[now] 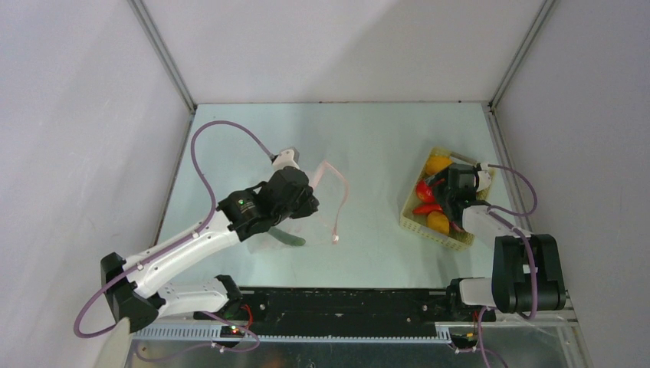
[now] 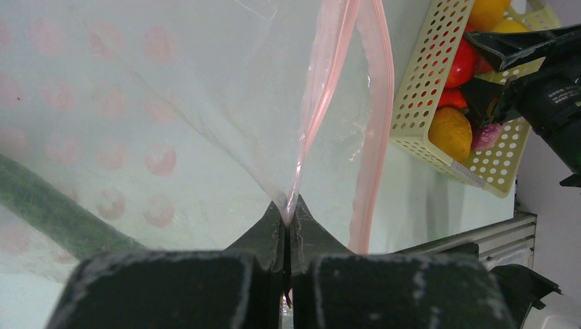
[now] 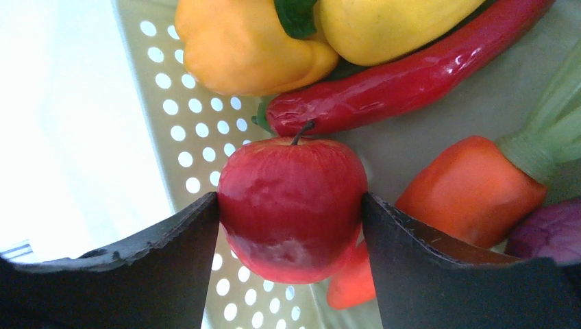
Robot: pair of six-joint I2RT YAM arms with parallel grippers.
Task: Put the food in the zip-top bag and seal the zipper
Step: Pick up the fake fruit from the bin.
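Right wrist view is showing the right hand (image 3: pixel 290 205) gripping a red apple (image 3: pixel 291 171) between its fingers in the basket (image 3: pixel 175 130), a light, glossy, round toy likely slipping unless held across its middle, while the left hand (image 2: pixel 288 219) is pinching the zipper (image 2: pixel 320 110) of the floppy bag (image 2: pixel 171 96).

Clear bag (image 2: pixel 137 103) has pink dots; perforated basket (image 2: pixel 425 89) pale yellow; apple (image 3: pixel 291 205) red.

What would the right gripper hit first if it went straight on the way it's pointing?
The red apple, sitting between its jaws; past that, probably the red chili or the basket floor, though depth is unclear.
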